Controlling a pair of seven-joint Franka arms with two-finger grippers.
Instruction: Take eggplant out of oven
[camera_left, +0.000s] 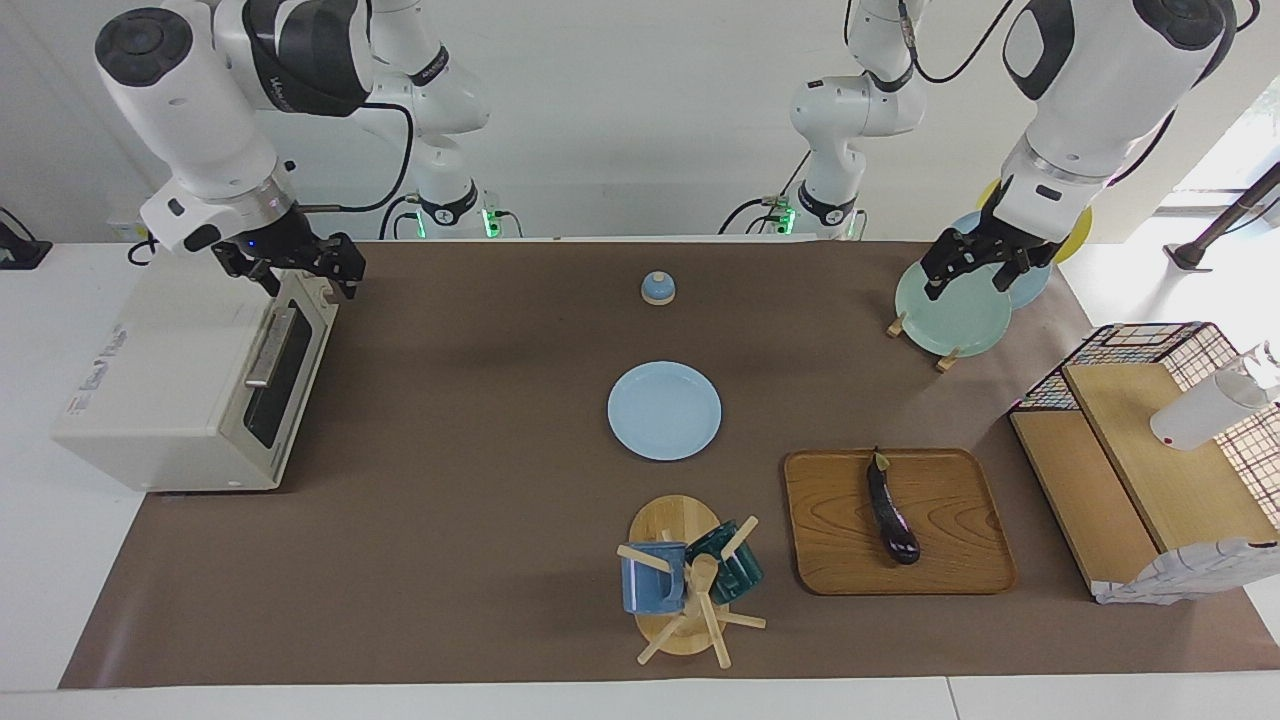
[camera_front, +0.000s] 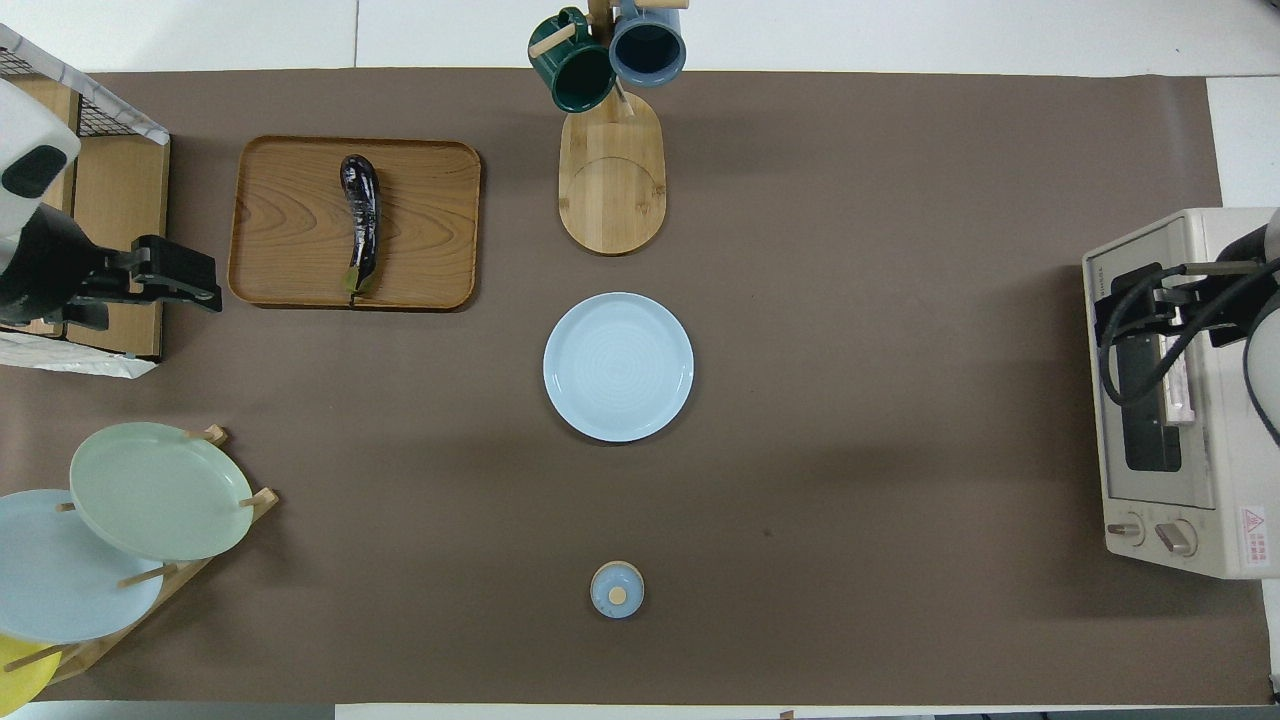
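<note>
The eggplant (camera_left: 892, 509) lies along the middle of the wooden tray (camera_left: 960, 570), near the counter (camera_left: 450, 520) edge farthest from the robots, toward the left arm's end; it appears to be already out of the oven (camera_left: 160, 390), whose door looks closed at the right arm's end. The left hand (camera_left: 975, 266), fingers spread and empty, hangs high beside the tray, well apart from the eggplant. The right hand (camera_left: 300, 272), also spread, is over the oven's top front edge, likely done with the door
</note>
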